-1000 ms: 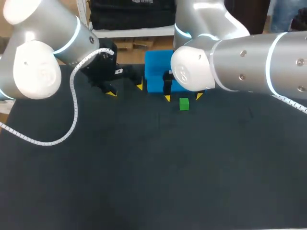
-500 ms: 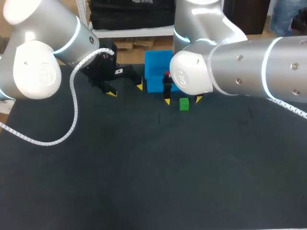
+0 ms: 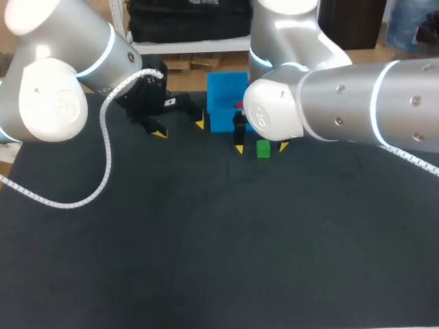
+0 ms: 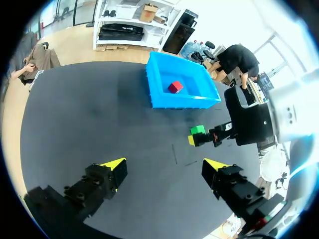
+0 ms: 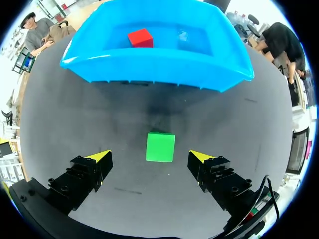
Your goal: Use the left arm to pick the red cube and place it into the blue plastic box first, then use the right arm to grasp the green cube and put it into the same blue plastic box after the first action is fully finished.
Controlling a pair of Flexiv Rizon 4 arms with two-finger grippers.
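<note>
The green cube [image 5: 160, 147] is seen lying flat on the black table [image 5: 60, 109]. It is placed between the two yellow tips of the right gripper [image 5: 149, 157], which are held wide apart and are not touching it. Just ahead, the blue plastic box [image 5: 149, 62] is seen. The red cube [image 5: 140, 38] is found inside it.

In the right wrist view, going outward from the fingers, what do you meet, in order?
The green cube between the open fingers of the right gripper → near wall of the blue plastic box → red cube inside it.
</note>
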